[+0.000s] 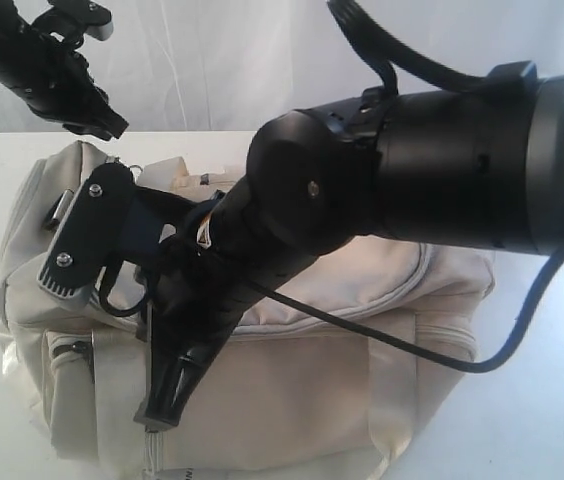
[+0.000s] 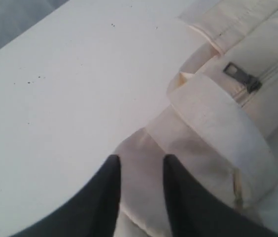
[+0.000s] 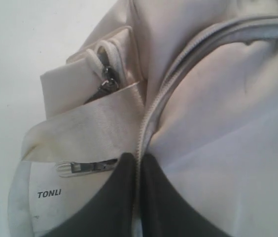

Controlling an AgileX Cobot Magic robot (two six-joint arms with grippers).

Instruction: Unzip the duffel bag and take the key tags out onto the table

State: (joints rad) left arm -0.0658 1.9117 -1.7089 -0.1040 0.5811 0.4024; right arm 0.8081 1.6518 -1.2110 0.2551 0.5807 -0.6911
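**Q:** Where is the duffel bag, and where are the key tags?

**A:** The cream duffel bag [image 1: 362,380] lies lengthwise on the white surface [image 1: 542,420]. The key tags show in none of the 3 views. I judge they are inside, since the main zipper [image 3: 178,74] looks closed along the stretch in view.

**Q:** What are the 2 end effectors doing?

**A:** The right end effector [image 3: 138,160] is down on top of the bag, its 2 fingers clenched almost together right on the zipper line. The pull is hidden between them, so I cannot confirm that it is what they pinch. The left end effector [image 2: 141,165] hangs above the bag's left end, over a webbing strap [image 2: 218,128], with its fingers apart and holding nothing.

**Q:** Which way does the next move run?

**A:** Probably along the zipper. From the right fingers the track leads away in a long curve following the bag's length. The right arm is the nearer one, touching the zipper line. The left is clear of the fabric but near enough to pin that end if the bag drags.
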